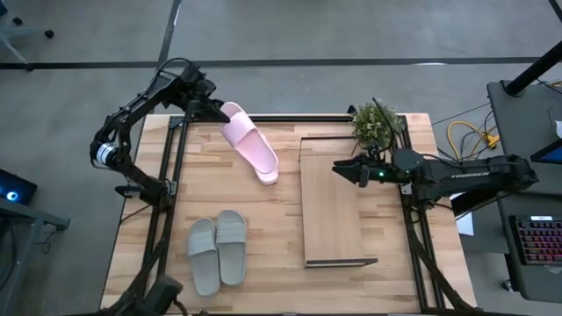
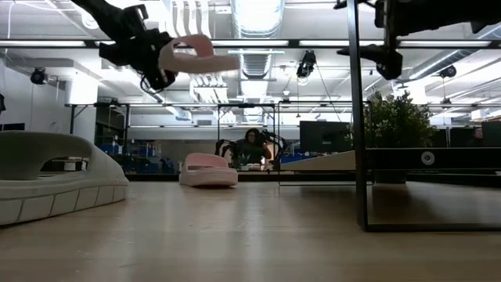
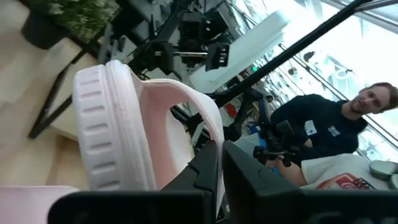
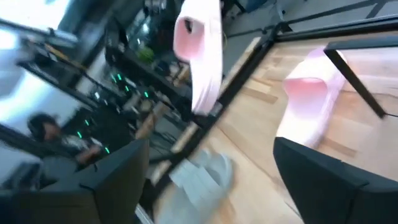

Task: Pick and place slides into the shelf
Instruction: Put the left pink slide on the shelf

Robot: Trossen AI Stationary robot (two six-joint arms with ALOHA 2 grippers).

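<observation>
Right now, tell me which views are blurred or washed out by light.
Right wrist view: smeared throughout, the lifted pink slide soft-edged. Left wrist view: sharp on the held slide's strap, but blown out white at upper right. Low view: ceiling lights glare behind the left gripper, and the grey-green slide up close is soft. High view: evenly lit and crisp, shelf clear.

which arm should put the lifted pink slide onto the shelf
Right, after taking it from the left. The left gripper already holds a pink slide up in the air by its strap. The right gripper hangs open over the shelf with nothing in it, so it is free to take the slide in a handover.
</observation>
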